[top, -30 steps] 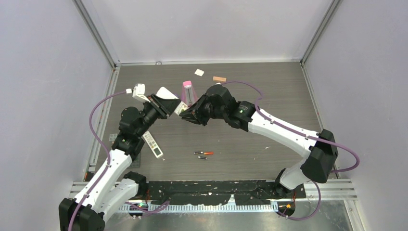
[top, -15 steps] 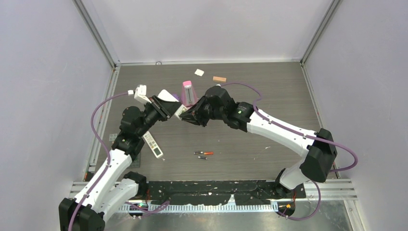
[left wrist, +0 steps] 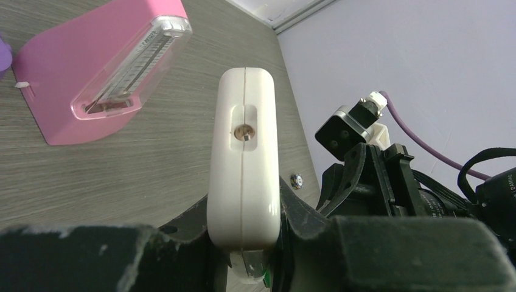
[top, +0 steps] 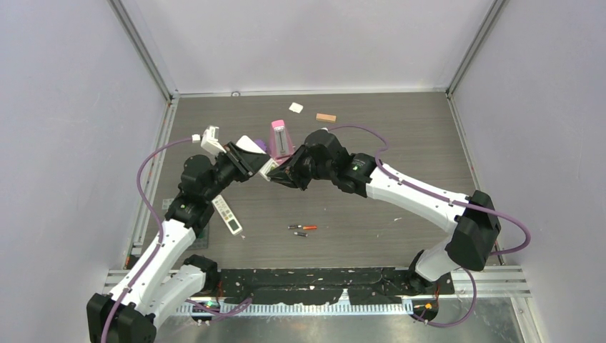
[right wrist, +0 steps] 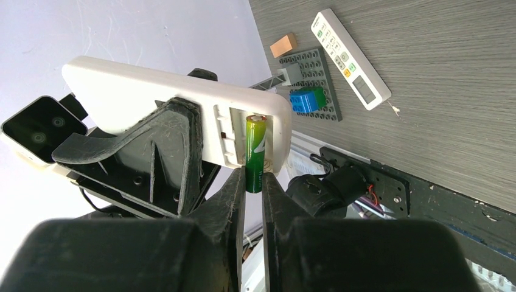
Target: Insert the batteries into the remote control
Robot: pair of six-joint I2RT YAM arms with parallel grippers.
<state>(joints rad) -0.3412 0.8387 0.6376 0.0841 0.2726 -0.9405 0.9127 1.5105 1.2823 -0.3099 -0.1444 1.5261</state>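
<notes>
Plainly, lilac walls [top: 68, 143] enclose a grey table [top: 418, 132].

I can read nothing here: the white print on the green battery [right wrist: 255, 152] and the pink case [left wrist: 91, 67] is too blurred.

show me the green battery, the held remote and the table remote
green battery [right wrist: 255, 152], right wrist view, mid body
held remote [left wrist: 243, 176], left wrist view, narrow end face
table remote [right wrist: 351, 58], right wrist view, button face
</notes>
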